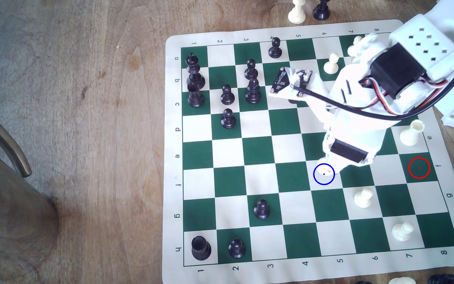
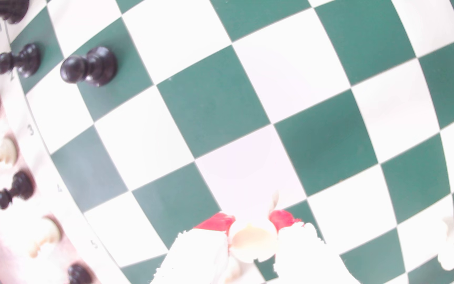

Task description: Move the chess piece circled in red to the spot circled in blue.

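While the white arm reaches in from the exterior view's upper right, its gripper (image 1: 327, 166) hangs over the green-and-cream chessboard (image 1: 258, 153) at the blue-ringed cream square (image 1: 324, 174), the tip just inside the ring. Through the wrist view, the gripper (image 2: 253, 240) has its red-tipped fingers (image 2: 216, 221) pressed against either side of a cream-white piece — the chess piece (image 2: 253, 243) — so the jaws are clamped on it. Whether its base touches the board cannot be told. On the exterior view's right, the red-ringed dark green square (image 1: 419, 168) stands bare at the board's edge. A cream rook-like piece (image 1: 411, 133) sits on the square just above it, and a cream pawn (image 1: 363, 197) stands below and to the right of the blue ring. Black pieces cluster toward the exterior view's left — among them a black rook (image 1: 200, 248) in the near corner and a black pawn (image 1: 261, 209) alone mid-board.
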You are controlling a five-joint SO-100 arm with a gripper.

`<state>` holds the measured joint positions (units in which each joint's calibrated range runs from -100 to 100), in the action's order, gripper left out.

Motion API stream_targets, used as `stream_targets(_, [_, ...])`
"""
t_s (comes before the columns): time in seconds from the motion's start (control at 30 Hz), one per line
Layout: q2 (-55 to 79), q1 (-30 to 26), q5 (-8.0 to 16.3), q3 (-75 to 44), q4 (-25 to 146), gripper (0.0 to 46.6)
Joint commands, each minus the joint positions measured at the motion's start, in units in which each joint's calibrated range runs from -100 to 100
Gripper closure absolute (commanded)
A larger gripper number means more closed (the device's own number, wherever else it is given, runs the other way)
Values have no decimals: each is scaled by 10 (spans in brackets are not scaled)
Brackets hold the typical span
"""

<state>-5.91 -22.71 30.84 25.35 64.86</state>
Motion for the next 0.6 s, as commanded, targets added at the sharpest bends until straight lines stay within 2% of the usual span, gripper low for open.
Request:
stream_targets(0.0, [3, -10, 0, -45, -17, 464])
stream_targets(0.57, [40, -12, -2, -46, -36, 464])
